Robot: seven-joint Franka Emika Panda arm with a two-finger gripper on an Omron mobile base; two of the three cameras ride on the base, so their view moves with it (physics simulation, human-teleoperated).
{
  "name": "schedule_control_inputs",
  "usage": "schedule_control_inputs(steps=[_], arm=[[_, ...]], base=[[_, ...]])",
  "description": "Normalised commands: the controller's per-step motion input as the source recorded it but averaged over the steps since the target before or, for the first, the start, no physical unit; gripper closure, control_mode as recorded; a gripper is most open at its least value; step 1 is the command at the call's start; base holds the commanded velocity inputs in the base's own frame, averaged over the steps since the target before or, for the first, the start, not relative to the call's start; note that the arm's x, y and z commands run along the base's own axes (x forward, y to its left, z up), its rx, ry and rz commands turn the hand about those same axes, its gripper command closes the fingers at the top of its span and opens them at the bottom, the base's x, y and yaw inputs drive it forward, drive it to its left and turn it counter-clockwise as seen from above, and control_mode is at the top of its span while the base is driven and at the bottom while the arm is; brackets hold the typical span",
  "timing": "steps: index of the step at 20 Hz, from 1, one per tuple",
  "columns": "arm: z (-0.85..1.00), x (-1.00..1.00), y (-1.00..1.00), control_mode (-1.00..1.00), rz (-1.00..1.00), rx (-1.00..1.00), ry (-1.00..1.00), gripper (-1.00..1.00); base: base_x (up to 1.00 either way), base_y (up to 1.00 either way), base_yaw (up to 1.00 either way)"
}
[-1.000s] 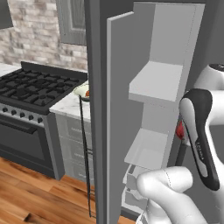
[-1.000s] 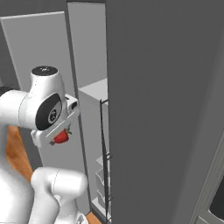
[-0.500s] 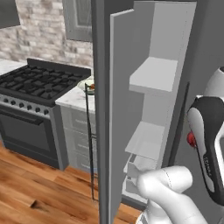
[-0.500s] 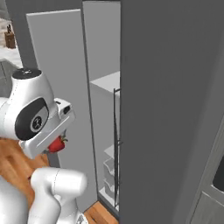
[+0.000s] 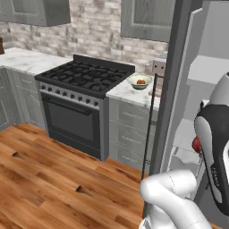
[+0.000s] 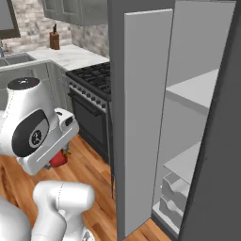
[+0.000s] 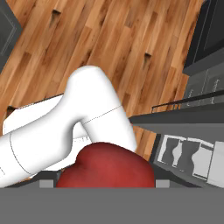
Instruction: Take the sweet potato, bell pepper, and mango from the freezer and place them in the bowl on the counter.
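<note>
Operator: Which step was in hand, and where was the bell pepper (image 7: 107, 166)?

Technician: The transfer step. The bell pepper was clear of the freezer (image 6: 188, 122), carried low beside the arm; in the right base view it showed as a red lump under the white wrist housing, above the wood floor (image 5: 53, 179). The hand view showed it close against the lens, which judged as being between the fingers.

Operator: State of the tool (image 6: 59, 159)?

Technician: The fingertips showed on either side of the fruit in the hand view and in the right base view. The jaws judged as part spread and pinching the bell pepper, since the fruit hung under the hand with nothing else supporting it.

Operator: Where was the target?

Technician: The bowl (image 5: 140, 81) stood on the tabletop (image 5: 134, 91) between the stove (image 5: 80, 78) and the freezer door, near the tabletop's back. It contained something red and orange; which fruit could not be told at that size.

Operator: What did the next move call for?

Technician: Probably raising the load above the tabletop edge, clearing the open freezer door, centring over the bowl, then lowering before release. The door edge stood just beside the bowl, so a collision there was the main risk.
</note>
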Motion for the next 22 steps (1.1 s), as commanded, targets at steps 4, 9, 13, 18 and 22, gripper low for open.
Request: schedule_control_inputs(steps=[4, 9, 13, 18, 22], arm=[[0.0, 0.0, 0.0, 1.0, 0.0, 0.0, 0.0, 1.0], [0.0, 0.0, 0.0, 1.0, 0.0, 0.0, 0.0, 1.0], [0.0, 0.0, 0.0, 1.0, 0.0, 0.0, 0.0, 1.0], [0.0, 0.0, 0.0, 1.0, 0.0, 0.0, 0.0, 1.0], [0.0, 0.0, 0.0, 1.0, 0.0, 0.0, 0.0, 1.0]], base=[[0.55, 0.99, 0.09], [0.61, 1.0, 0.01], [0.01, 1.0, -0.19], [0.02, 1.0, -0.45], [0.46, 1.0, -0.54]])
